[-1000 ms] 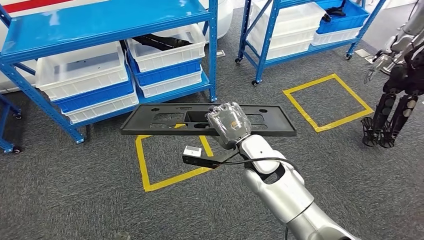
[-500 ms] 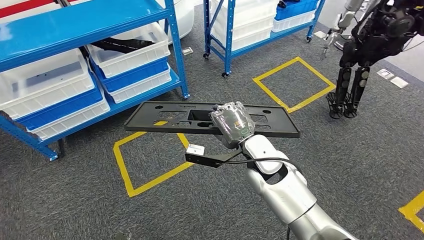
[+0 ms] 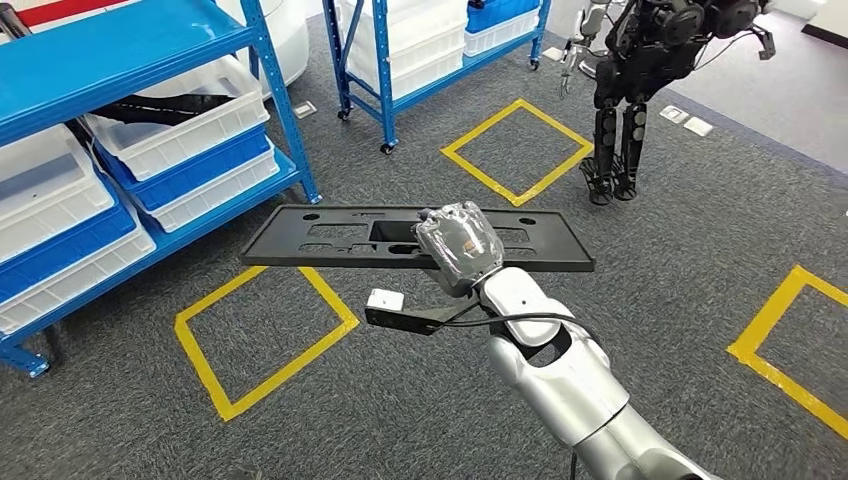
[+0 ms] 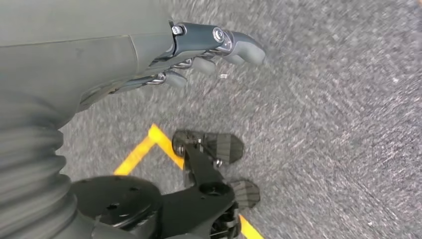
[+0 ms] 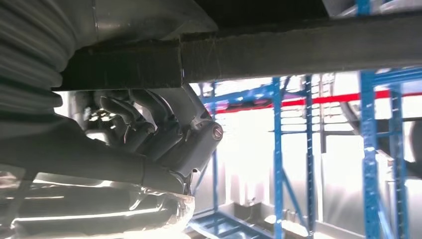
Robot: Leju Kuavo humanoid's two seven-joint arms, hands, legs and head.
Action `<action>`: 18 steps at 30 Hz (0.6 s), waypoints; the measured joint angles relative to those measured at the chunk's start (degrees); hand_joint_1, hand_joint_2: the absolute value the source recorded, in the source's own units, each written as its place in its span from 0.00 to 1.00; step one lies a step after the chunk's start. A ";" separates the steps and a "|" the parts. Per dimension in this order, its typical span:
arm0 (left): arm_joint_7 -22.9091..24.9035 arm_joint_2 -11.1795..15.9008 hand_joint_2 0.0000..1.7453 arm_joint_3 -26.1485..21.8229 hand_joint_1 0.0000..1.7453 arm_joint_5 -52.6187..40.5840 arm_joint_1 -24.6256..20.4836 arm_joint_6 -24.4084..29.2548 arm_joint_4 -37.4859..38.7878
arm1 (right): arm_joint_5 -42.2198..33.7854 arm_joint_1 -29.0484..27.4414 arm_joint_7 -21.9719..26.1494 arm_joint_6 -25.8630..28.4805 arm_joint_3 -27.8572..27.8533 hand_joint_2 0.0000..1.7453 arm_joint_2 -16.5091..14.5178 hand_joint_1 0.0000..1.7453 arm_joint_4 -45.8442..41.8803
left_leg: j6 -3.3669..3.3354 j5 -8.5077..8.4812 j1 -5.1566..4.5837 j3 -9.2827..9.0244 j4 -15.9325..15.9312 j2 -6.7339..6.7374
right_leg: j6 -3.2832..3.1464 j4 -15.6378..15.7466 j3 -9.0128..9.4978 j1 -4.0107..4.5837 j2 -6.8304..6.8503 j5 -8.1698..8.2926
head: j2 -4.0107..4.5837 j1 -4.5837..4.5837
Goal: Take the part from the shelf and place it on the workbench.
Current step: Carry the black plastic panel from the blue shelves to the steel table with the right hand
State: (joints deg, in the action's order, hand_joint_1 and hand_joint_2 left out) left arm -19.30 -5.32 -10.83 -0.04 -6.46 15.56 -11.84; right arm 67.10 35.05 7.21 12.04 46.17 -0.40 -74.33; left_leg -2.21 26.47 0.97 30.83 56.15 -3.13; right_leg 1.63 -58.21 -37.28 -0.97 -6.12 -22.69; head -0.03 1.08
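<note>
So I've got the part (image 3: 415, 238), a long flat black plate with cutouts, gripped in my right hand (image 3: 459, 248). My fingers are wrapped around its near edge, roughly mid-length, and it sits level, stretched out left and right over the grey carpet (image 3: 690, 260). From the right wrist view you can see my fingers (image 5: 149, 124) curled up under the dark underside of the part (image 5: 298, 50), so yeah, it's a proper grip and not just resting there.

My left hand (image 4: 199, 50) is hanging down by the floor with nothing in it, fingers apart and a bit bent.

The blue shelf (image 3: 130, 50) is off to my far left, stacked with white bins (image 3: 170, 125) and blue bins (image 3: 190, 165); one white bin holds some dark stuff I can't make out. A second blue rack (image 3: 385, 75) stands further back. Yellow tape squares on the carpet: one (image 3: 262, 340) just under the left end of the part, another (image 3: 515, 150) beyond it, and a third (image 3: 790, 340) off to the right. A black robot (image 3: 640, 80) is standing at the far right, next to that middle square.
</note>
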 joint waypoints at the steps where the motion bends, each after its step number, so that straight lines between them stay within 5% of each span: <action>1: 0.03 -0.04 1.00 0.00 0.00 -0.04 0.02 -0.03 -0.01 | -0.03 0.19 -0.01 0.00 -0.14 1.00 0.08 1.00 -0.02 | -0.23 -0.33 0.02 0.00 -0.34 0.98 | -0.18 -2.31 -1.29 0.16 1.75 -1.21 | 0.00 -0.14; 3: 0.73 -0.04 1.00 -0.01 0.00 -0.23 0.17 -0.33 0.00 | -0.11 0.50 -0.03 -0.01 -0.29 1.00 0.24 1.00 -0.02 | -0.49 -0.53 -0.18 0.26 -0.42 2.91 | -0.64 -9.77 -4.69 0.03 4.77 -4.70 | -0.01 -0.39; 5: 3.69 -0.04 1.00 0.03 0.00 -0.71 0.33 -1.35 0.02 | -0.18 0.35 -0.05 -0.05 -0.32 1.00 0.50 1.00 -0.01 | -0.51 -0.59 -0.27 0.47 -0.36 4.88 | -0.29 -15.08 -6.61 -0.25 5.40 -6.60 | -0.01 -0.43; 6: 6.21 -0.05 1.00 0.12 0.00 -1.17 0.37 -2.17 0.05 | -0.19 0.24 -0.08 -0.09 -0.32 1.00 0.65 1.00 -0.01 | -0.48 -0.61 -0.28 0.53 -0.34 5.77 | 0.17 -14.71 -5.94 -0.39 5.63 -6.39 | -0.01 -0.49; 9: 14.00 -0.10 1.00 0.86 0.00 -3.16 0.73 -5.04 0.17 | -0.38 0.27 -0.43 -0.13 -0.32 1.00 0.86 1.00 -0.05 | 0.03 -0.40 -0.44 0.52 -0.09 8.14 | 1.38 -3.59 1.24 -0.54 8.41 -3.44 | 0.00 -0.53; 11: 16.08 -0.10 1.00 1.52 0.00 -4.15 1.06 -6.07 0.27 | -0.22 0.18 -1.23 -0.08 -0.38 1.00 1.00 1.00 -0.20 | 0.66 -0.23 -0.76 0.63 0.21 9.19 | 0.91 0.69 3.57 -0.27 9.62 -2.69 | -0.01 -0.33; 13: 16.74 -0.10 1.00 2.17 0.00 -4.94 1.33 -6.69 0.33 | 0.39 -0.31 -2.38 -0.04 -0.63 1.00 1.42 1.00 -0.60 | 1.16 -0.20 -0.75 0.66 0.35 10.04 | 0.17 0.94 3.34 -0.16 8.58 -2.52 | -0.01 -0.12; 14: 16.91 -0.07 1.00 2.47 0.00 -5.29 1.44 -6.97 0.33 | 0.74 -0.62 -2.93 -0.04 -0.81 1.00 1.68 1.00 -0.91 | 1.45 0.12 -0.50 0.73 0.58 9.85 | -0.11 0.98 3.28 -0.31 8.01 -2.39 | -0.01 -0.11; 16: 17.25 0.11 1.00 3.03 0.00 -5.85 1.75 -7.34 0.38 | 1.40 -1.19 -3.84 -0.06 -1.12 1.00 2.11 1.00 -1.72 | 1.97 2.60 -0.01 1.88 3.52 7.32 | -0.88 1.10 3.18 -0.56 6.86 -2.05 | -0.01 -0.07; 18: 17.57 0.34 1.00 3.37 0.00 -6.31 2.20 -7.54 0.45 | 2.00 -1.78 -4.41 -0.10 -1.26 1.00 2.29 1.00 -2.34 | 2.14 6.87 0.15 4.90 10.76 4.19 | -1.45 1.11 3.01 -0.50 5.68 -1.81 | -0.01 0.03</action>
State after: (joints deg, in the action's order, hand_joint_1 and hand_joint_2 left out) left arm -1.73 -4.98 -7.46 -6.35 -4.26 8.02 -11.39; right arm 69.10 33.27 2.80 11.94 44.92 1.89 -76.67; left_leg -0.07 33.34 1.12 35.73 66.92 1.06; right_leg 0.18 -57.10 -34.28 -1.47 -0.44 -24.50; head -0.04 1.11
